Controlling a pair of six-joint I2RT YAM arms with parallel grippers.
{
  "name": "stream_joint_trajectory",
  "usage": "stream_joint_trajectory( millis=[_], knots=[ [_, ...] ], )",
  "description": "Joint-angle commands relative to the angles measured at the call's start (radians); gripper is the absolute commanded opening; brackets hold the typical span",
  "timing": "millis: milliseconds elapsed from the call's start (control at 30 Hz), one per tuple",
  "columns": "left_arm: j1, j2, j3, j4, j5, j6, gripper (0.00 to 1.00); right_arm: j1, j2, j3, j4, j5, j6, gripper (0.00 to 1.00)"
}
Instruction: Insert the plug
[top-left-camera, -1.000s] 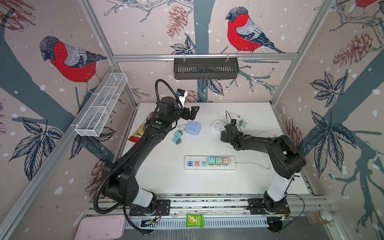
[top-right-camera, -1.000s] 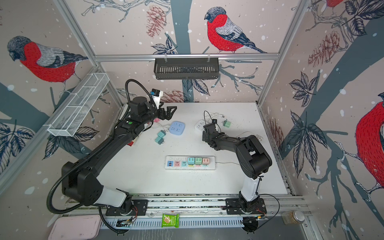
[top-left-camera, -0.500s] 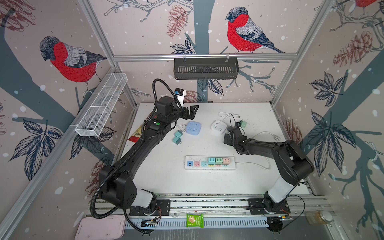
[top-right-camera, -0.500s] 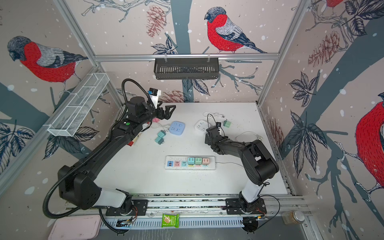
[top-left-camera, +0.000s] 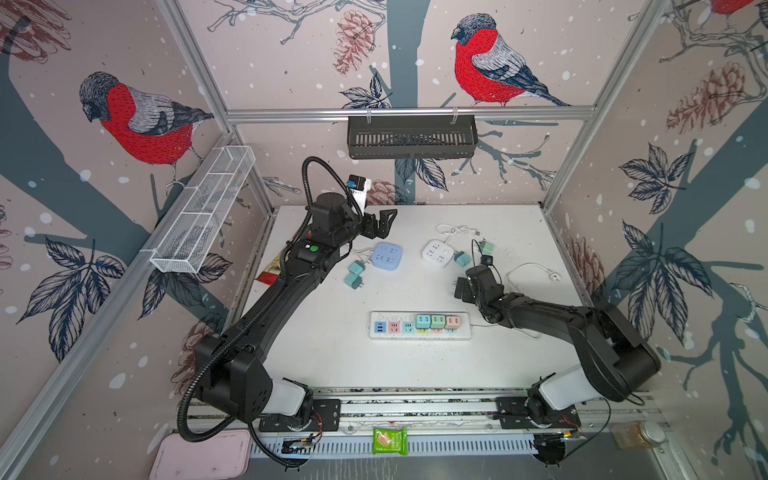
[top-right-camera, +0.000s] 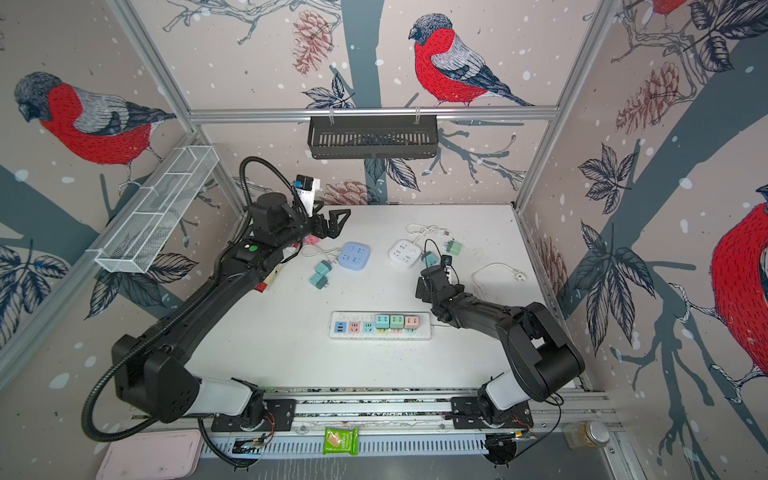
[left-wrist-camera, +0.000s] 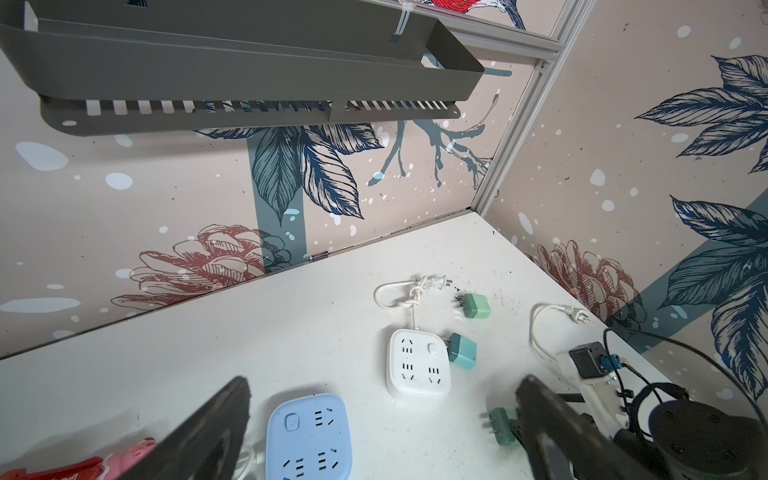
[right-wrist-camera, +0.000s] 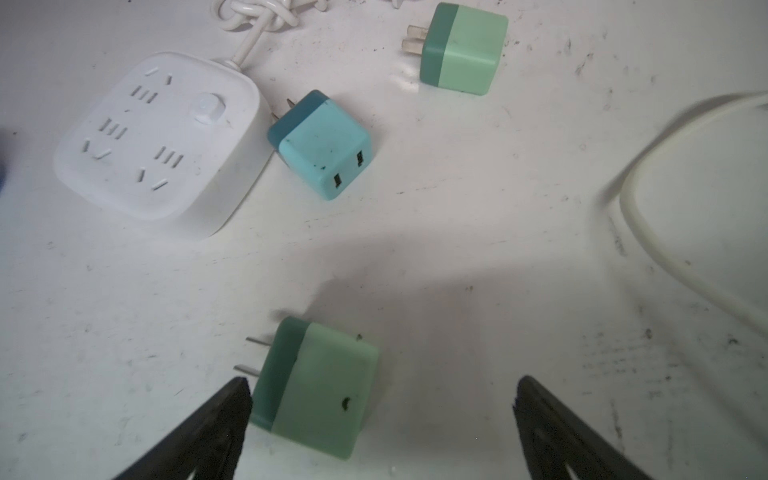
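Note:
A white power strip (top-left-camera: 419, 326) (top-right-camera: 380, 326) lies front-centre with three cube plugs seated in it. In the right wrist view a green plug (right-wrist-camera: 320, 386) lies on its side on the table, prongs sideways, inside my open right gripper (right-wrist-camera: 382, 399) and close to one finger; the jaws are not touching it. In both top views this gripper (top-left-camera: 459, 286) (top-right-camera: 424, 286) hangs low and covers that plug. My left gripper (top-left-camera: 380, 224) (top-right-camera: 328, 222) (left-wrist-camera: 384, 386) is open and empty, raised behind the blue square socket (top-left-camera: 386, 254) (left-wrist-camera: 309, 436).
A white square socket (top-left-camera: 437, 252) (right-wrist-camera: 160, 141) has a teal plug (top-left-camera: 461, 259) (right-wrist-camera: 324, 145) beside it, and a green plug (top-left-camera: 487, 247) (right-wrist-camera: 461, 50) lies further back. Two teal plugs (top-left-camera: 355, 274) lie left of centre. A loose white cable (top-left-camera: 536, 270) lies to the right.
My right gripper has drawn back from the white socket toward the front, and its elbow has swung right. The left gripper has barely moved.

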Motion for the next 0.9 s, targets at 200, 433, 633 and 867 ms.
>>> stream_joint_trajectory(
  millis=[200, 433, 633, 867],
  knots=[
    [0.001, -0.026, -0.017, 0.035, 0.02, -0.019, 0.99, 0.02, -0.064, -0.082, 0.04, -0.132, 0.071, 0.64],
    [0.001, -0.029, -0.016, 0.037, 0.027, -0.029, 0.99, 0.022, -0.025, -0.094, 0.053, -0.154, 0.076, 0.25],
    [0.001, -0.035, -0.024, 0.043, 0.029, -0.04, 0.99, 0.02, 0.023, -0.068, 0.052, -0.131, 0.078, 0.19],
    [0.001, -0.049, -0.033, 0.059, 0.034, -0.045, 0.99, 0.019, 0.087, -0.015, 0.028, -0.123, 0.07, 0.19]
  ],
)
